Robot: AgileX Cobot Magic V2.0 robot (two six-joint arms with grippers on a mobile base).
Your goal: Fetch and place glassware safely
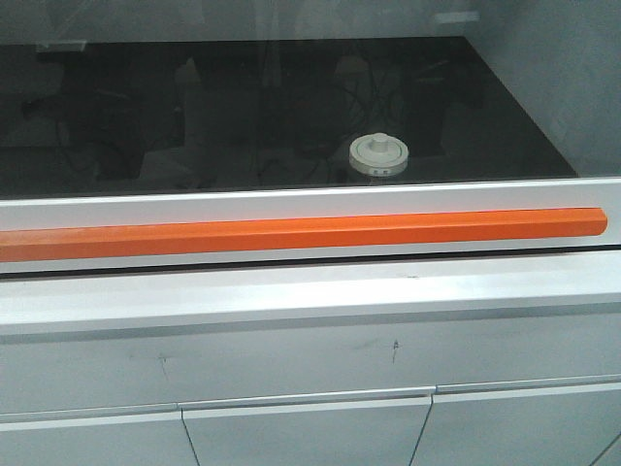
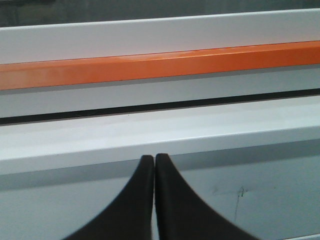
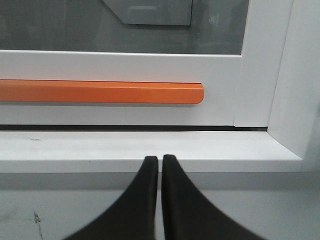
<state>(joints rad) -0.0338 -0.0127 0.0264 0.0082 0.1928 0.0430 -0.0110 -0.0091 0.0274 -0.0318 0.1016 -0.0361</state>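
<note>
Dark worktop (image 1: 194, 116), caught only by the front view; on it, beyond the orange bar (image 1: 291, 233) and over its right half, cream-lidded glass jar (image 1: 378, 155), upright. From the left wrist: left pincer (image 2: 154, 157) pressed together, below the bar's mid-run. From the right wrist: right pincer (image 3: 160, 158) likewise pressed together, below the bar's rounded right end, white frame post (image 3: 295, 75) just right of that end.
</note>
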